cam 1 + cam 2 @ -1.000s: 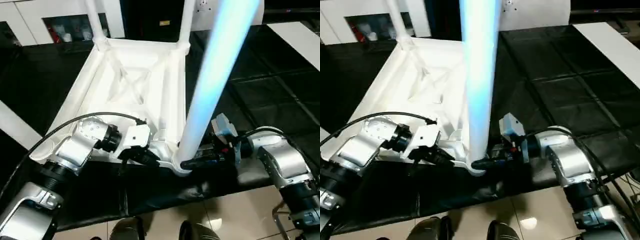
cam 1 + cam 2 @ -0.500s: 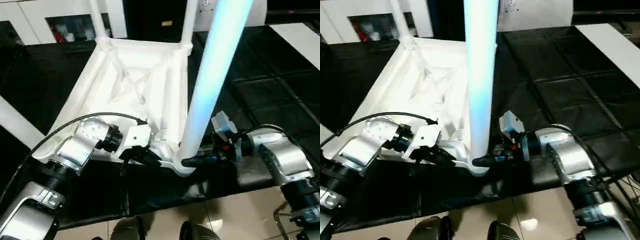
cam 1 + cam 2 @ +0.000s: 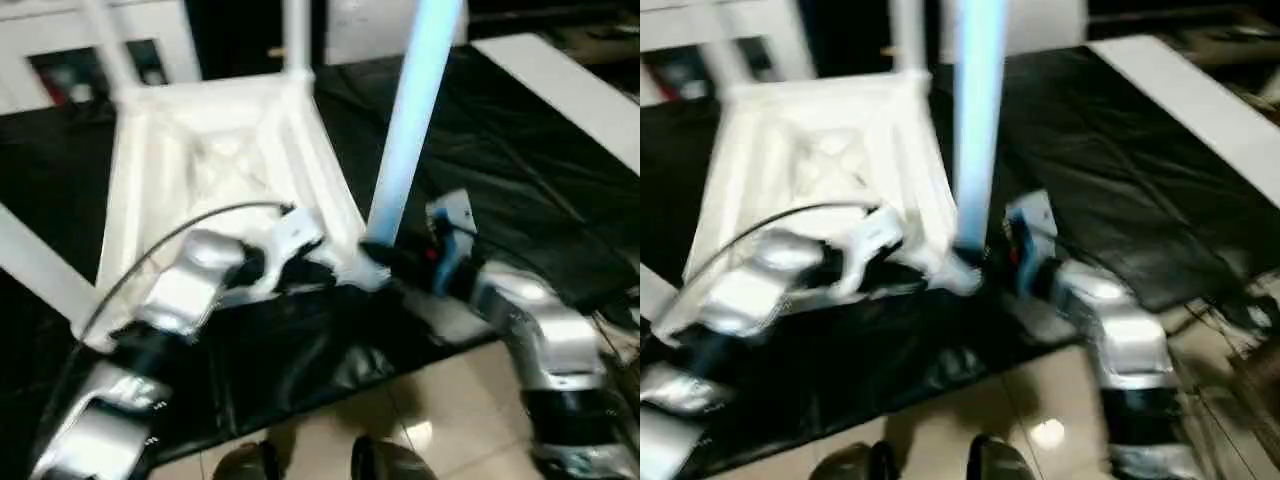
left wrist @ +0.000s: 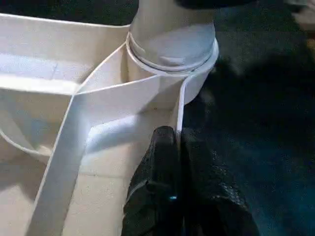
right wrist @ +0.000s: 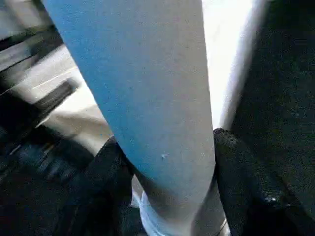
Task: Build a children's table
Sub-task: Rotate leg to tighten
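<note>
White plastic makes up the children's table top (image 3: 215, 160), which lies upside down on a black mat (image 3: 520, 170), its ribbed underside facing up. From the head camera, two legs stand in the far corner sockets at about 11 and 12 o'clock of the top, and a third leg (image 3: 412, 110) rises from the near corner socket (image 4: 172, 54) at about 5 o'clock, leaning slightly toward 1 o'clock. The right gripper (image 5: 165, 182) comes in from 3 o'clock and clasps this third leg just above the socket, one black finger on each side of the round shaft. The left gripper (image 4: 178, 147) reaches in from 9 o'clock with its fingers pressed tight together, their tips pinching the thin upright rim of the top just beside that same socket. A white cabinet (image 3: 60, 50) with dark fronts stands beyond the mat at 11 o'clock, and pale floor tiles (image 3: 450, 420) lie at 6 o'clock.
</note>
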